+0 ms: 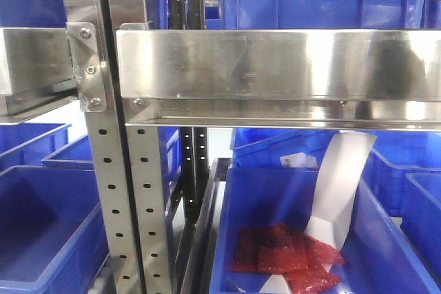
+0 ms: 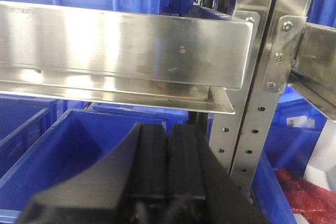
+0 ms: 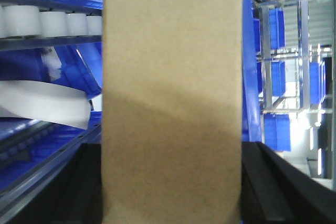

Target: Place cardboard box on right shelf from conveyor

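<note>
The cardboard box [image 3: 172, 98] is seen filling the middle of the right wrist view, a plain tan face running from top to bottom of the picture. It is held between the two dark fingers [image 3: 283, 187] of the right end effector [image 3: 172, 192], one finger at each lower side of the box, pressed against its edges. A faint diagonal shadow is laid across the box's face.

In the front view, the right shelf [image 1: 275, 63] is shown as a broad shiny steel lip crossing the picture, bolted by a bracket [image 1: 89, 67] to the perforated upright [image 1: 120, 197] at the left. Across the upright, the adjoining steel shelf [image 1: 31, 60] is seen at the far left. A dark shape is glimpsed at the top right corner, too little of it to be named. Below the right shelf, a blue bin [image 1: 241, 239] is seen holding red packets [image 1: 286, 253] and a white folded sheet [image 1: 341, 184].

In the left wrist view, the left end effector [image 2: 168, 166] is seen with its two black fingers pressed flat together, nothing between them, near a blue bin [image 2: 63, 145] under a steel shelf [image 2: 121, 45].
</note>
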Motion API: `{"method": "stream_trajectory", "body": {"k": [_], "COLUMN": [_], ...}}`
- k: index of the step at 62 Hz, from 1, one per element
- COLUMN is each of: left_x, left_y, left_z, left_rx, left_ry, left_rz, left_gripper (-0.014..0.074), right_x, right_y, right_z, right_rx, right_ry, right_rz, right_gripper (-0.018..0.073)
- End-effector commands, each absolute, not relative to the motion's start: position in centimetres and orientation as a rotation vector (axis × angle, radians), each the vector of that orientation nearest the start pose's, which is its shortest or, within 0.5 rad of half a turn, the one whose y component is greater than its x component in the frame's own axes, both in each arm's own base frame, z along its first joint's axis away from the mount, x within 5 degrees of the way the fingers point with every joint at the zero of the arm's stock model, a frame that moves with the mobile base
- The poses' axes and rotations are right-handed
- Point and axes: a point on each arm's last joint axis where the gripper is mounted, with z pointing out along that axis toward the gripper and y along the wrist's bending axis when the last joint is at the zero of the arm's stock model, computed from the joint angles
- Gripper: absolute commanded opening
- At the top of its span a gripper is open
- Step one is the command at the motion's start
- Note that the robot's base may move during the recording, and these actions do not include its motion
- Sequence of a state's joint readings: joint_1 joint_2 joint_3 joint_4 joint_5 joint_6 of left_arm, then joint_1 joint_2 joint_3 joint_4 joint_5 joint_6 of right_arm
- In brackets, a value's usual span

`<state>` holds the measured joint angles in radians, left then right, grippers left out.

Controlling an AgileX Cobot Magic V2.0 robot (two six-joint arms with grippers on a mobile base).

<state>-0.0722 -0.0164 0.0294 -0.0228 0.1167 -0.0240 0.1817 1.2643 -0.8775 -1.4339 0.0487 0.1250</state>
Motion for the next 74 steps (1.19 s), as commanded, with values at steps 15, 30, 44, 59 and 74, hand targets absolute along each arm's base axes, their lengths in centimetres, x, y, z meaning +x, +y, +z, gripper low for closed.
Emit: {"method": "stream_trajectory", "body": {"k": [15, 30, 44, 59, 74], "left_x": [5.6, 5.6, 5.6, 5.6, 5.6], "left_y": [-0.4, -0.4, -0.4, -0.4, -0.4], "left_z": [19.8, 19.8, 19.8, 19.8, 19.8], "left_rx": [0.019, 0.019, 0.019, 0.019, 0.019], "left_ry": [1.530, 1.530, 1.530, 1.530, 1.530], "left_rz": [-0.099, -0.099, -0.099, -0.099, -0.099], "left_gripper": [-0.0116, -0.0116, -0.0116, -0.0116, -0.0116], "right_x": [31.2, 31.4, 31.4, 31.4, 31.4], "right_y": [5.4, 5.5, 5.2, 5.1, 5.2], "right_z": [32.9, 32.6, 32.5, 32.5, 32.6], "right_rx": [-1.344, -1.350, -1.334, -1.313, -1.295], "right_ry": [1.418, 1.425, 1.454, 1.472, 1.478], "right_rz": [-0.822, -0.815, -0.842, -0.833, -0.806], "right_gripper": [0.0056, 0.0057, 0.0228, 0.0640, 0.0634]}}
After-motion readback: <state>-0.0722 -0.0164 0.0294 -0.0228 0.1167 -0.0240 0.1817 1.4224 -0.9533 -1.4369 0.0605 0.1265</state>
